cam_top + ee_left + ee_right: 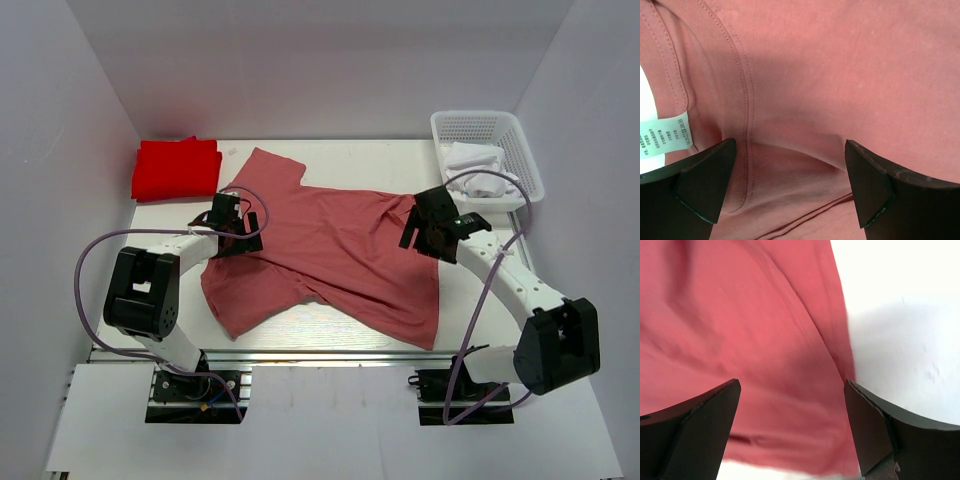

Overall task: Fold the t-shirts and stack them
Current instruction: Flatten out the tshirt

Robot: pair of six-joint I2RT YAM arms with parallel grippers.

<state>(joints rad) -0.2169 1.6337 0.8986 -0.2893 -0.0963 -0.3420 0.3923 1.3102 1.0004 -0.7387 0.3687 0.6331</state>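
The basket sits at the far right corner of the table. White stuff is bundled inside; it looks like crumpled cloth, but I can't say how many pieces. The basket's near left corner is hidden behind the right gripper.

The pink tee lies spread out, a bit askew, across the middle of the table, with one sleeve pointing to the back. The red tee is folded at the far left corner, just beside that sleeve.

The left gripper is over the pink tee's left side, by the collar. Its jaws are spread wide with nothing between them. Its own camera shows a neck label, but the print is too small to read and the label is cut off at the frame's edge.

The right gripper is at the tee's right edge, where cloth meets bare table. Its jaws also stand wide apart and hold nothing. That close view is blurred, so folds and seams are hard to make out. I can't tell whether the left gripper's fingertips touch the cloth; the right gripper's are well above it.
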